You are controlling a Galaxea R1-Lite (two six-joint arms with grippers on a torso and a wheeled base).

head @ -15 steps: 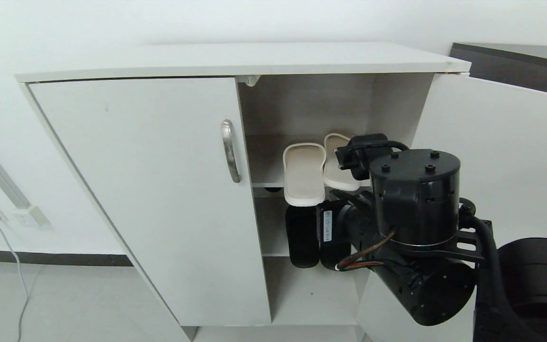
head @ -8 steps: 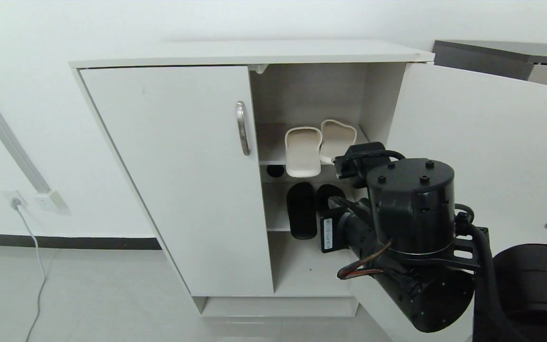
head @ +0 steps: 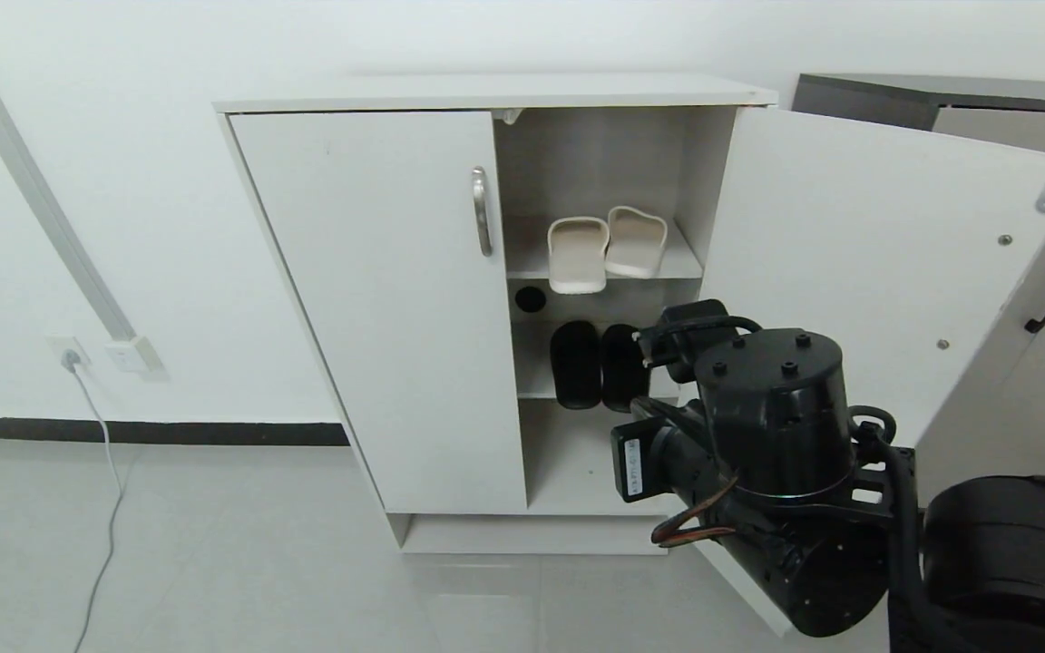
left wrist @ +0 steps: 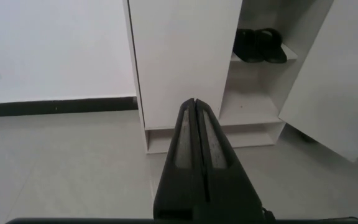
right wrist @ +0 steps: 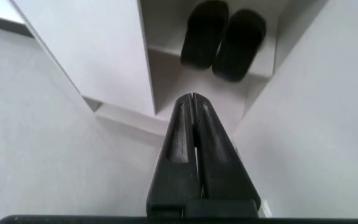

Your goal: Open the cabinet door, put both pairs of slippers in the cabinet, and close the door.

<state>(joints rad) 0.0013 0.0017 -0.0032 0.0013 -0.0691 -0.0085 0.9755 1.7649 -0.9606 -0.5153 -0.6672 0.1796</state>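
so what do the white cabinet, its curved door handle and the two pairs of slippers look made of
White cabinet: probably laminated board, matte, flat panels with thin square edges. Curved door handle: seemingly brushed metal, silvery sheen. Cream slippers and black slippers: likely moulded foam or rubber, thick, smooth, matte.

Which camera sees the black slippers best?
The right wrist view: the black slippers look biggest and nothing covers them. In the head view the slippers are smaller. In the left wrist view the slippers are small and far off.
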